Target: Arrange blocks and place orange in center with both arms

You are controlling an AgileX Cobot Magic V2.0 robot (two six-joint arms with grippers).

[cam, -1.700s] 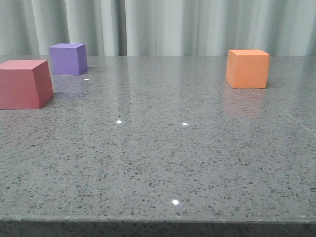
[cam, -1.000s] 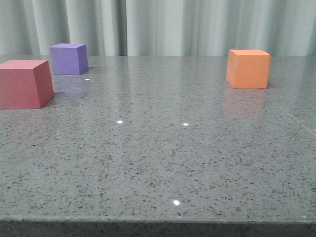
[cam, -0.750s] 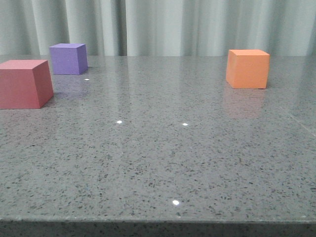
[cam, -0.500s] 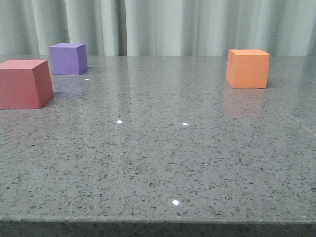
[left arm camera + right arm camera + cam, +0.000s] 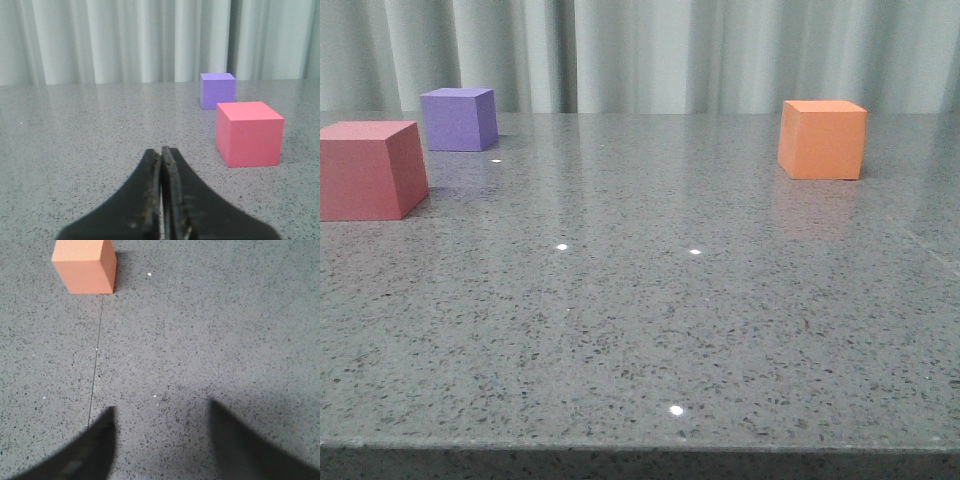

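Note:
Three blocks stand on the grey speckled table [image 5: 640, 330]. The red-pink block [image 5: 370, 170] is at the left edge, the purple block [image 5: 459, 119] behind it, and the orange [image 5: 822, 139] far back on the right. No gripper shows in the front view. In the left wrist view my left gripper [image 5: 161, 151] is shut and empty, low over the table, with the red-pink block [image 5: 249, 133] and purple block [image 5: 217, 90] ahead and to one side. In the right wrist view my right gripper [image 5: 161, 410] is open and empty, well short of the orange [image 5: 86, 266].
Pale pleated curtains [image 5: 640, 55] hang behind the table's far edge. A thin seam line [image 5: 95, 365] runs across the tabletop from the orange block toward the right gripper's fingers. The table's front edge [image 5: 640, 448] is close to the camera.

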